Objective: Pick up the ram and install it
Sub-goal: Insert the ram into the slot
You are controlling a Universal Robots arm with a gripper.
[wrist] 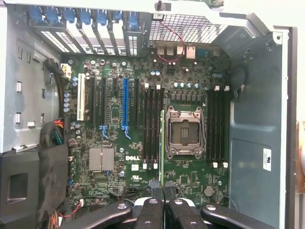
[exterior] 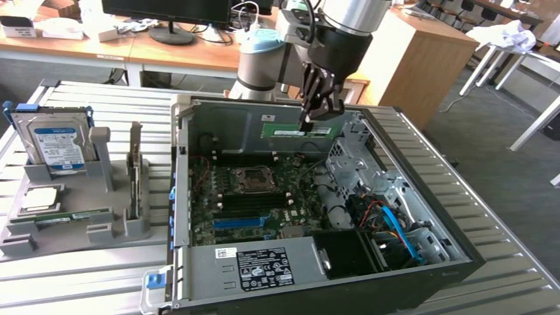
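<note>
The ram [exterior: 298, 131], a thin green stick with a white sticker and small dark chips, hangs on edge in the gripper [exterior: 309, 122]. Its long axis is level and runs from the exterior view's left to its right, alongside the far wall of the open computer case [exterior: 223, 118]. The black jaws are clamped on its upper edge near the middle (both ends stick out free). The ram is held above the motherboard [exterior: 254, 203], clear of it. In the wrist view the ram [wrist: 162, 143] shows edge-on as a narrow green line reaching straight out from the gripper [wrist: 162, 193], parallel to the long black slots [wrist: 151, 129] and just beside the square silver socket [wrist: 185, 132]. The case is dull grey sheet metal on a ribbed metal table [exterior: 79, 289]. A boxy silver hard drive [exterior: 60, 144] stands in a grey holder [exterior: 88, 230] on the exterior view's left.
</note>
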